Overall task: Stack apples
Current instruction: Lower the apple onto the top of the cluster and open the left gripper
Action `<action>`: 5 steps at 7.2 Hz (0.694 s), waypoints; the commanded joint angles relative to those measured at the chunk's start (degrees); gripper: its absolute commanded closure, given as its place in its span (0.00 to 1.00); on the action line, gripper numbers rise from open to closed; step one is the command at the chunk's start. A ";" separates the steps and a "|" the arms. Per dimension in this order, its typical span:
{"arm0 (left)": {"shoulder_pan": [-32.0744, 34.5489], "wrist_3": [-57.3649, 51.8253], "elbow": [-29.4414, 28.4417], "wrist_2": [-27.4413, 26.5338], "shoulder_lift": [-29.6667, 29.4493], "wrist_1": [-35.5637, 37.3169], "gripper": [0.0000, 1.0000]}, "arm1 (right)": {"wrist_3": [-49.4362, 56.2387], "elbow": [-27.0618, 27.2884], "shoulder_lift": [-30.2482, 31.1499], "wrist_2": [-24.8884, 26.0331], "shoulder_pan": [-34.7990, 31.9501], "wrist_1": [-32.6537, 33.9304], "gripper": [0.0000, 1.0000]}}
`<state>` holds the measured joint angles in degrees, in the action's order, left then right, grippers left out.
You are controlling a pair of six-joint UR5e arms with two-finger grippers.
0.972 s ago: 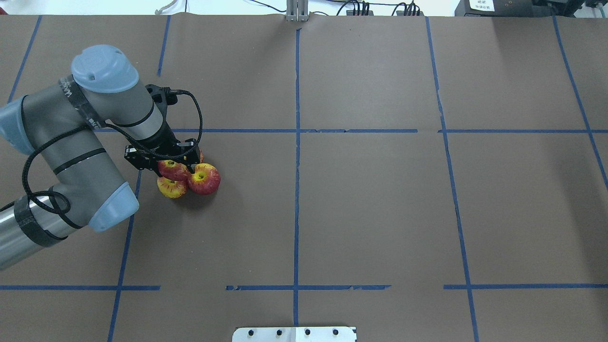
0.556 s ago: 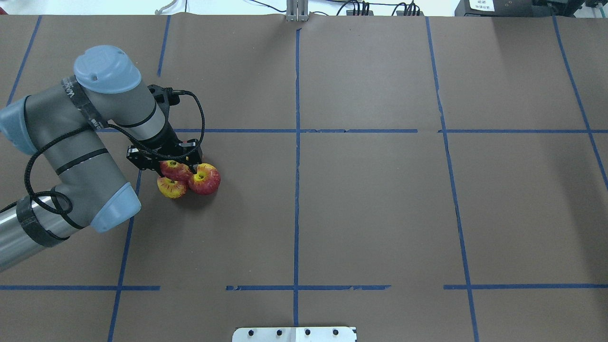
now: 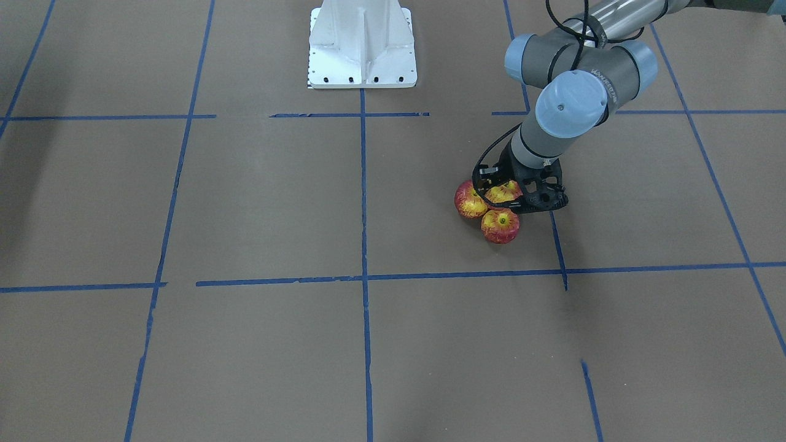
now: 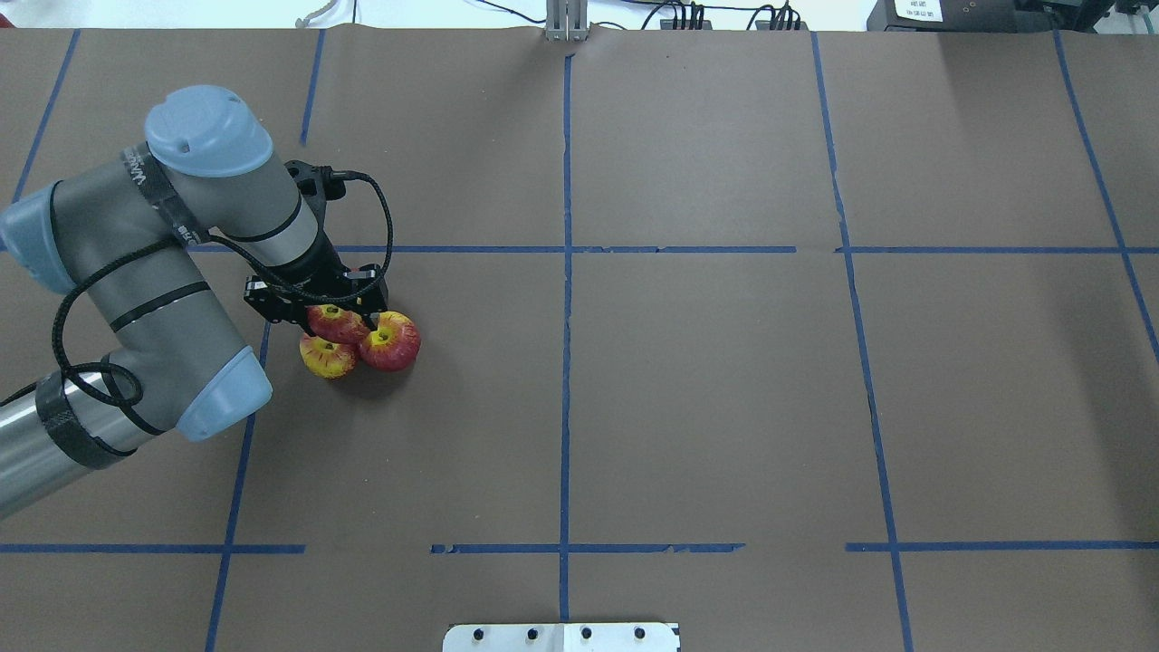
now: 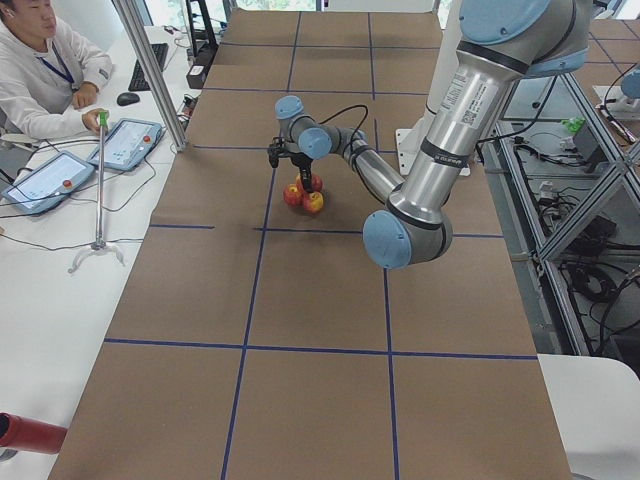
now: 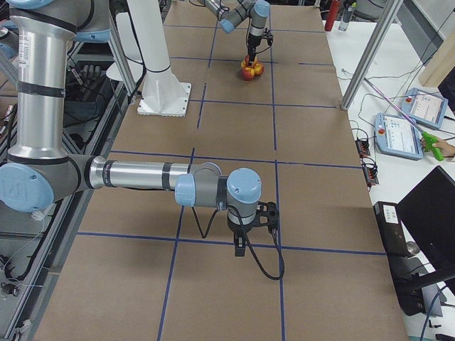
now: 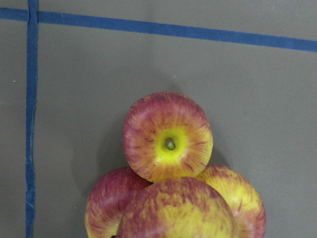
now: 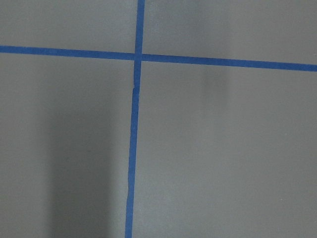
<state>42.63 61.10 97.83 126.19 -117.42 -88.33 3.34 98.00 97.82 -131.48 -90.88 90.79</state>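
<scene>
Near a tape line point(image 3: 556, 242), left fingers point(image 4: 370, 317) clasp top apple point(image 4: 335, 323) — 3 beneath.

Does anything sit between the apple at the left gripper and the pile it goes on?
Nothing visible does. The top apple, between the left gripper's fingers, appears to sit directly on the lower apples.

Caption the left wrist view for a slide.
Left wrist view: top apple sitting atop three apples clustered on brown paper.

4 red-yellow apples point(image 4: 389, 341): 3 clustered, 1 above.
</scene>
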 commanded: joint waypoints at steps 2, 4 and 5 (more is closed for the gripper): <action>-0.01 0.16 0.16 -0.06 0.08 0.00 0.00 | 0.00 0.00 0.00 0.00 0.00 0.00 0.00; 1.65 -0.54 2.18 -0.24 1.22 1.22 0.00 | 0.00 0.00 0.00 0.00 0.00 0.00 0.00; 7.58 -4.29 6.71 -0.15 1.58 4.19 0.00 | 0.00 0.00 0.00 0.00 0.00 0.00 0.00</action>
<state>45.19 59.94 100.62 126.04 -116.48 -86.77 3.34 98.00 97.82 -131.48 -90.88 90.79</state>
